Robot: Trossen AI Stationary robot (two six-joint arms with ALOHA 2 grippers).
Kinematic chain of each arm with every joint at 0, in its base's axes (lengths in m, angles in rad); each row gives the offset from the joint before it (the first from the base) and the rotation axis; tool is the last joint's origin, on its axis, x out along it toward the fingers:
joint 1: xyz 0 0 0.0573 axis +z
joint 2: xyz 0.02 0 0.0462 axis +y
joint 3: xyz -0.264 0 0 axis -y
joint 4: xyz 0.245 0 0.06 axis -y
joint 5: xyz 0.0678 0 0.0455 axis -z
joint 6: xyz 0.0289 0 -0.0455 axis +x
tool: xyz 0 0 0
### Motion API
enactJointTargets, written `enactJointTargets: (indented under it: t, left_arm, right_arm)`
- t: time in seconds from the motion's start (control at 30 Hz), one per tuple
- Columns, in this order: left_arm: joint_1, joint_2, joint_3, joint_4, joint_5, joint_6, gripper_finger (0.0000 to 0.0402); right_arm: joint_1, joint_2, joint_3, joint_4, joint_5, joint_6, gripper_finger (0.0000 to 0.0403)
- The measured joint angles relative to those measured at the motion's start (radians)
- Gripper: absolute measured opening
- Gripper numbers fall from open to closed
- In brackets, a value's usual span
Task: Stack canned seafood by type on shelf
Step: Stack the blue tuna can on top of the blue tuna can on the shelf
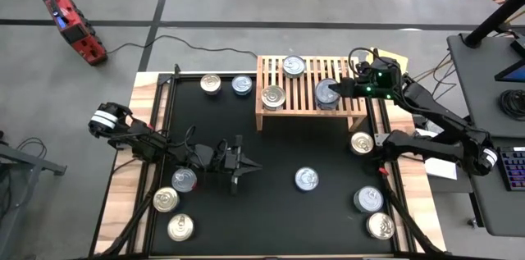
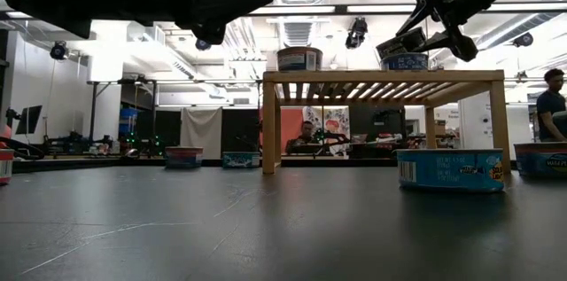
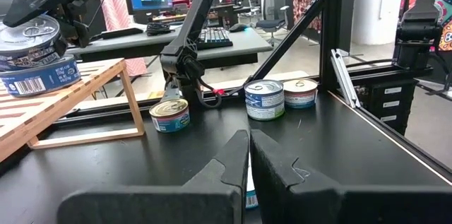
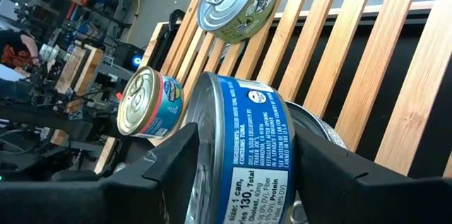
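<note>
The right gripper (image 4: 240, 174) pinches a blue-labelled flat round tin (image 4: 236, 146) between its dark fingers (image 4: 166, 160); the side label reads "130", "1 can", "Total" and "Protein", with small print naming tuna. This tin is held tilted over another tin with a silver lid (image 4: 314, 128), the pair at the three o'clock end of the low light-wood slatted shelf (image 1: 305, 106), its round axis tilted in the low view. In the left wrist view the pair shows a dark-labelled tin above a blue one with a barcode (image 3: 35, 75). Two more tins rest on the shelf: a gold-sided tin (image 1: 294, 66) at its twelve o'clock edge and a teal-and-pink-labelled tin (image 1: 273, 96) toward nine o'clock, both lid up with pull rings showing. The shelf stands at the twelve o'clock side of the black mat (image 1: 271, 211). Loose tins lie flat on the mat: two (image 1: 212, 84) beside the shelf at eleven o'clock, one (image 1: 307, 180) near the centre, one (image 1: 362, 142) at three o'clock, two (image 1: 368, 199) at five o'clock, three (image 1: 165, 200) at seven o'clock. The left gripper (image 1: 244, 164) hangs over the mat at eight o'clock, fingers (image 3: 282, 174) pressed together and empty. In the low view a blue tin (image 2: 450, 169) bears lettering too small to read.
</note>
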Motion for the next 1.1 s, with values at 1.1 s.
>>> enactJointTargets:
  t: [1.1]
  left_arm:
    - [0.0, 0.0, 0.0, 0.0, 0.0, -0.005, 0.0001]
  right_arm:
    - [0.0, -0.001, 0.0, -0.071, 0.052, 0.017, 0.0201]
